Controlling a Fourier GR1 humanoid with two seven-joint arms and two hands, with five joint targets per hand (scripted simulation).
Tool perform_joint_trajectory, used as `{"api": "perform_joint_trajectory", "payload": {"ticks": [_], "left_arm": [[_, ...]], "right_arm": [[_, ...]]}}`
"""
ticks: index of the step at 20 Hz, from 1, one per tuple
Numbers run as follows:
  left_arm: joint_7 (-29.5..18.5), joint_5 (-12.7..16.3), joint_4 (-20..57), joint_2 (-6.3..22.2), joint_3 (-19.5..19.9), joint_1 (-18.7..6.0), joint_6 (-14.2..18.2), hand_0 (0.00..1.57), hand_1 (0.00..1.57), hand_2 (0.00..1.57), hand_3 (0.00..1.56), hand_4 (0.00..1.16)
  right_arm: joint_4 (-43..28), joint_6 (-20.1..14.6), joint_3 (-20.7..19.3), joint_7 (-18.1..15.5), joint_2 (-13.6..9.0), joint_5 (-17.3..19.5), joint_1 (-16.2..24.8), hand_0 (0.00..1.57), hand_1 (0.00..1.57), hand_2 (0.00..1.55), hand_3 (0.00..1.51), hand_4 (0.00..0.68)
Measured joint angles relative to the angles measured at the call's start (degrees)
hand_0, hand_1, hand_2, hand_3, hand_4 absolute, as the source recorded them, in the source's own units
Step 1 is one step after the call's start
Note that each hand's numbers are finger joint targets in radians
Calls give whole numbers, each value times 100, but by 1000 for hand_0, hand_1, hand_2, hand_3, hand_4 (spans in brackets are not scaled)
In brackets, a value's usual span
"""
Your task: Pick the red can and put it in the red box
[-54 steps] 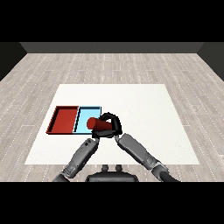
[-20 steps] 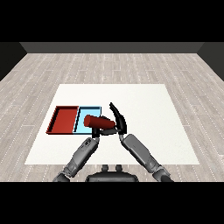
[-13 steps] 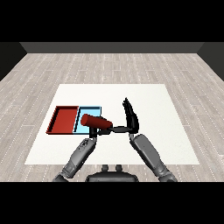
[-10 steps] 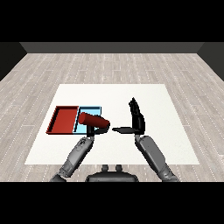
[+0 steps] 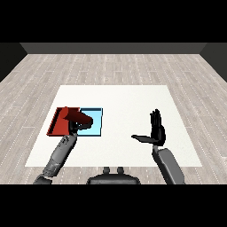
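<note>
Left hand (image 5: 76,127) curled round red can (image 5: 75,116), can lying sideways over the red tray (image 5: 55,125) edge. Right hand (image 5: 156,131) well apart, fingers straight.

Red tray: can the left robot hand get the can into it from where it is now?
Probably yes. The left robot hand holds the red can over the red tray's right edge, and nothing lies between.

White table (image 5: 124,102) on a grey wood-plank floor (image 5: 111,66). On the table, a red tray (image 5: 55,126) lies beside a light blue tray (image 5: 96,122); a dark red can (image 5: 76,117) shows over the red tray. Both forearms grey, left hand (image 5: 75,127) and right hand (image 5: 155,132) black.
</note>
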Motion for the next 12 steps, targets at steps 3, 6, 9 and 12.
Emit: {"api": "perform_joint_trajectory", "payload": {"ticks": [3,6,9,12], "left_arm": [[-25,28,472,244,353,-156,-126,1571,1571,1571,1491,1124],[-13,119,1010,515,678,-311,-420,1571,1571,1552,1473,1099],[82,9,1696,740,840,-591,-550,1571,1571,1550,1466,1092],[138,-177,2685,772,944,-1129,-555,1571,1571,1558,1473,1060]], "right_arm": [[40,164,-227,-121,-153,-61,297,0,0,0,0,0],[50,195,-372,-78,-263,-22,435,0,0,0,0,0],[267,215,-543,-30,-301,-15,382,0,0,0,0,0],[495,174,-583,27,-272,81,250,0,0,0,0,0]]}}
